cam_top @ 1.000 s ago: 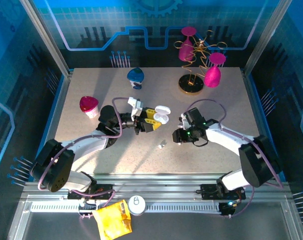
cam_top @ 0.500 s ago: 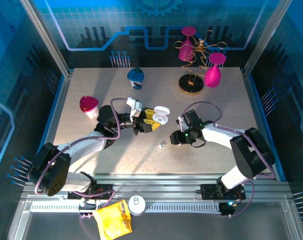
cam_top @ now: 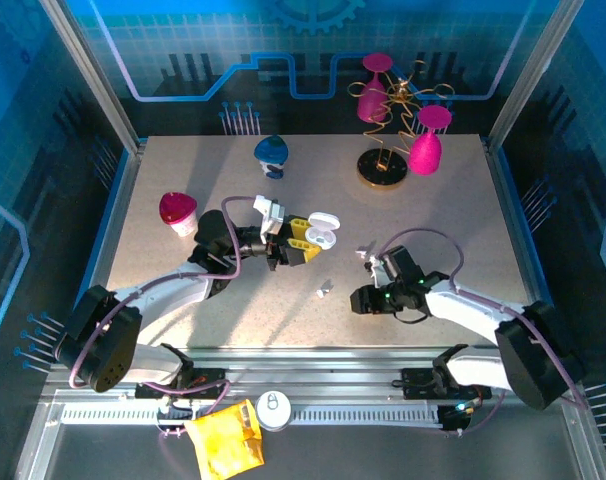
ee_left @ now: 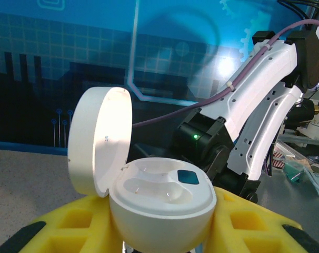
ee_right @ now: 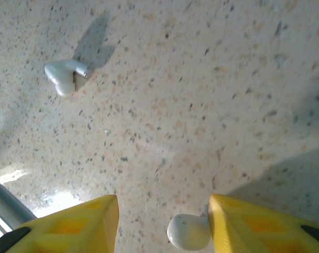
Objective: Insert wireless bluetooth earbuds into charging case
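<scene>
Right hand partly open, 1 finger touching an earbud on table.

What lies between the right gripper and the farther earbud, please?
Bare speckled table, per the right wrist view, separates the right gripper from that earbud.

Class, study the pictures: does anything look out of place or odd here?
Yes. Two earbuds lie loose on the table, one beside a finger of the right gripper, while the open charging case in the left gripper has empty-looking slots.
</scene>
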Controlling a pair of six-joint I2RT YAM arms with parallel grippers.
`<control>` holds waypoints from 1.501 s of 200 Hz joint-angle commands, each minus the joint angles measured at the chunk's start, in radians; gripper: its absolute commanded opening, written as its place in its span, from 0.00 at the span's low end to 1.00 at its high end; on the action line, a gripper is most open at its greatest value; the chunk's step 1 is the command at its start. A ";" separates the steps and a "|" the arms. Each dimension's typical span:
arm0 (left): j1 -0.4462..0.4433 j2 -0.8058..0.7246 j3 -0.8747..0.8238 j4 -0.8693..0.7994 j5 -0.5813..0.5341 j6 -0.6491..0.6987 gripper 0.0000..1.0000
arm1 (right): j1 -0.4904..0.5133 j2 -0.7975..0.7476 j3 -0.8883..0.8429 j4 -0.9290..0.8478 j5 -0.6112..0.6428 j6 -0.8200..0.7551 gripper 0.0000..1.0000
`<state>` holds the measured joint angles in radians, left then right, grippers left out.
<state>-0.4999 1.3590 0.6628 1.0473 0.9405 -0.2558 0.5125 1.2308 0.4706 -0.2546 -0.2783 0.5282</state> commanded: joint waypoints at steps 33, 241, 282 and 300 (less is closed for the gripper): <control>0.006 -0.032 0.014 -0.021 0.011 0.029 0.35 | 0.032 -0.109 0.048 -0.181 0.112 0.018 0.50; 0.005 -0.106 -0.006 -0.144 -0.012 0.107 0.35 | 0.077 0.211 0.254 -0.104 0.073 -0.108 0.46; 0.004 -0.121 -0.015 -0.162 -0.017 0.117 0.35 | 0.069 0.210 0.187 -0.086 0.022 -0.104 0.47; 0.004 -0.118 -0.015 -0.161 -0.016 0.118 0.36 | 0.070 0.164 0.137 -0.087 0.007 -0.095 0.47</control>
<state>-0.4999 1.2606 0.6621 0.8936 0.9318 -0.1730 0.5880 1.4490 0.6682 -0.3462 -0.2104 0.4320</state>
